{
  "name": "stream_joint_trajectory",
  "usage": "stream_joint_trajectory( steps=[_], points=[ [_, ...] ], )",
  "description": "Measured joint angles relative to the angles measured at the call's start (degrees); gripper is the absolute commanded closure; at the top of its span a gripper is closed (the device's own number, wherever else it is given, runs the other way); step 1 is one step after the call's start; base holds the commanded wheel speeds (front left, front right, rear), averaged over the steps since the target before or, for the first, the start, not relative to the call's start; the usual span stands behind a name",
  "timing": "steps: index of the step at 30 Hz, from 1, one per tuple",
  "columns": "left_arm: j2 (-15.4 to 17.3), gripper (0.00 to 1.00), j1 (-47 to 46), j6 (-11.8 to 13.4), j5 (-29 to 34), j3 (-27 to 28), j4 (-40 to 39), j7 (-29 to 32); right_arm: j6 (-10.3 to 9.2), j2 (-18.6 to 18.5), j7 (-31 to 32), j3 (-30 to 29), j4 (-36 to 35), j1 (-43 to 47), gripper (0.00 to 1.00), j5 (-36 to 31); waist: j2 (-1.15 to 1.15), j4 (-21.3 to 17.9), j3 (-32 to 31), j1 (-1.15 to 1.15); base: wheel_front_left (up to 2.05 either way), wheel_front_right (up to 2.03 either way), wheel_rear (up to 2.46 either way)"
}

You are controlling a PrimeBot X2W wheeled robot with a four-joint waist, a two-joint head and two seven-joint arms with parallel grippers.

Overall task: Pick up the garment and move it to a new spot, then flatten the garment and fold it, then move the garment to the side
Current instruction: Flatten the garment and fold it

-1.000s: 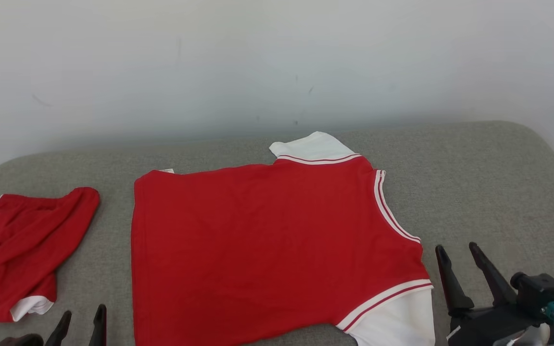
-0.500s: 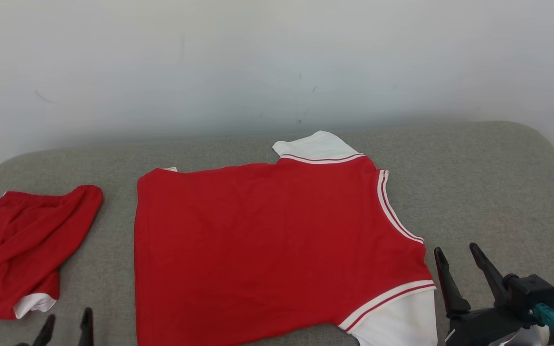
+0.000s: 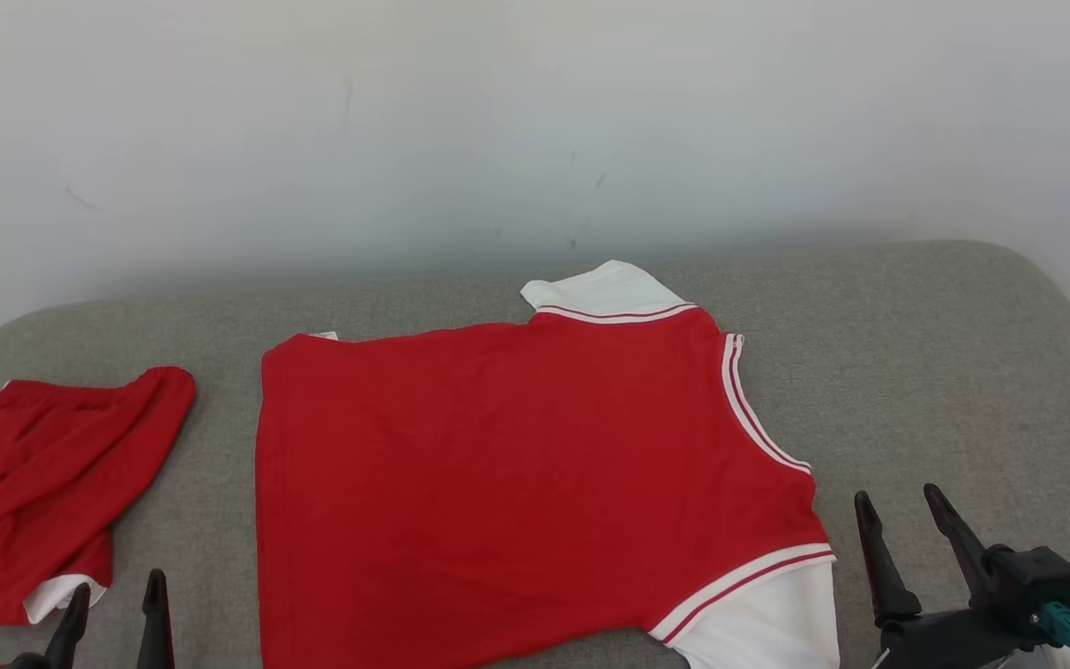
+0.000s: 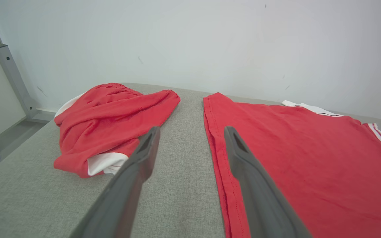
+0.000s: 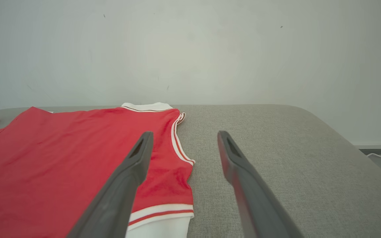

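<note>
We judged flattening done: red shirt (image 3: 516, 483) flat, left tool (image 3: 117, 585) and right tool (image 3: 897, 494) apart, empty; fold next needed hem (image 3: 262, 520) and sleeve (image 3: 767, 623) pinches.

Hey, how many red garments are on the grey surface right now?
2. A flat red shirt lies spread in the middle; a crumpled red garment sits apart at the robot's left. Another could hide beneath.

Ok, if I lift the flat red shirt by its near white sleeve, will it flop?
Probably: the red shirt lies thin and flat, so it is likely light and should sag from one pinch. Pushed across the textured grey fabric surface, it would likely bunch like the crumpled garment beside it.
</note>
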Motion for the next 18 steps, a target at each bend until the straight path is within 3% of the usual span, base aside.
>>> stream_joint_trajectory(
  steps=[18],
  points=[
    [-1.8,0.0,2.3,0.0,3.3,2.9,-2.6,0.0,-0.05,0.6,0.0,-0.8,-0.5,0.1,0.0,-1.0,0.0,0.5,0.0,0.0,0.0,0.0,0.0]
  ],
)
